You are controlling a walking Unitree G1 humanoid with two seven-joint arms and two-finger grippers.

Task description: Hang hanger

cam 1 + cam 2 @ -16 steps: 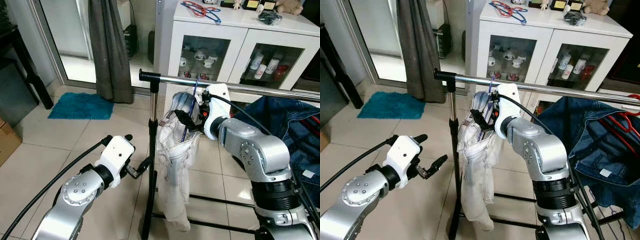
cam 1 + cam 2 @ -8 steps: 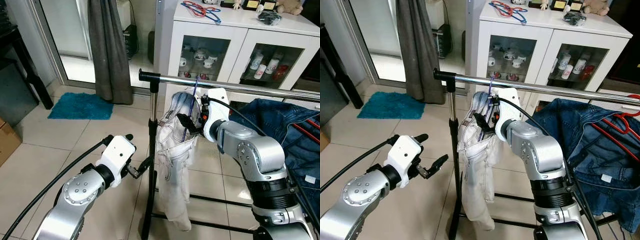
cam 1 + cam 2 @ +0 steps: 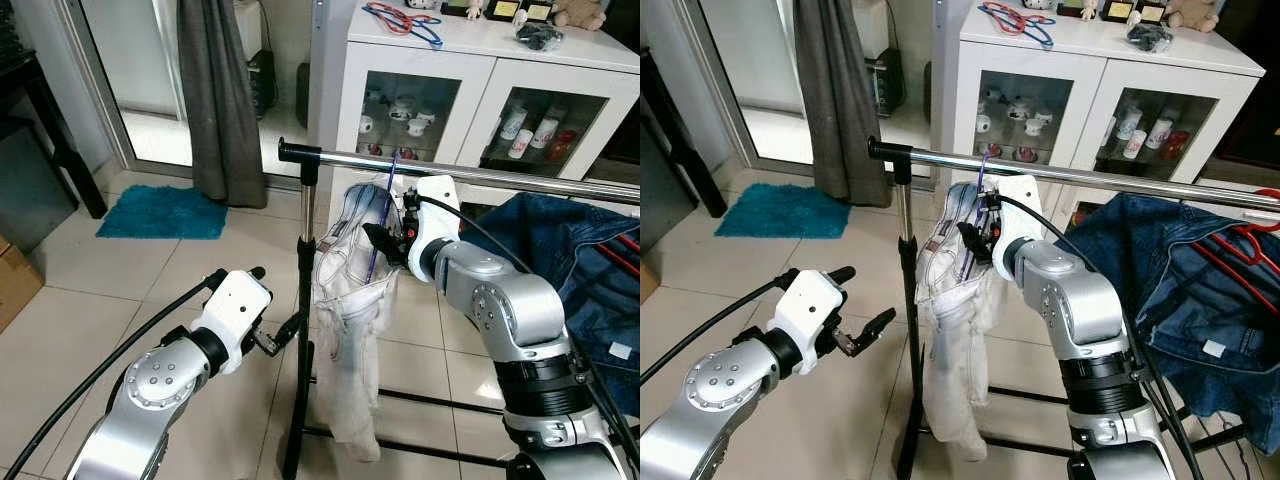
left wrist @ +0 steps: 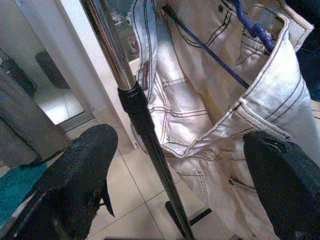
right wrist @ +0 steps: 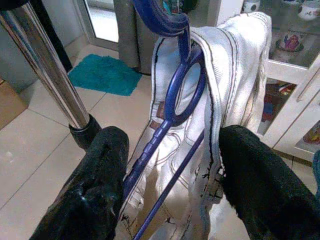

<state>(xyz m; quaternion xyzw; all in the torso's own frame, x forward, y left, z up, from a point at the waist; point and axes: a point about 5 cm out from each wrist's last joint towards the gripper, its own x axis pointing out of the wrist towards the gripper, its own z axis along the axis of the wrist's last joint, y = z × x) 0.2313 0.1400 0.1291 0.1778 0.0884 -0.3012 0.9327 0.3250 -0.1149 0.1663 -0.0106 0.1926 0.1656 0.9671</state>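
My right gripper [image 5: 170, 150] had opened wide, leaving the blue hanger [image 5: 172, 95] hooked on the rail [image 3: 480, 172]; hanging looked done.

Polished, mirror-bright metal rail [image 3: 480, 172] ran above the right gripper [image 5: 167, 165], whose rough matt black fingers [image 5: 95, 195] flanked a glossy blue plastic hanger [image 5: 172, 95]. Off-white stitched denim trousers [image 3: 350, 320] looked coarse, matt.

A white cabinet [image 3: 480, 60] with glass doors holds mugs [image 3: 405, 110] inside. A teal mat [image 3: 165, 212] lies on the tiled floor beside a grey curtain [image 3: 215, 100]. Denim clothes [image 3: 580, 270] hang at the right.
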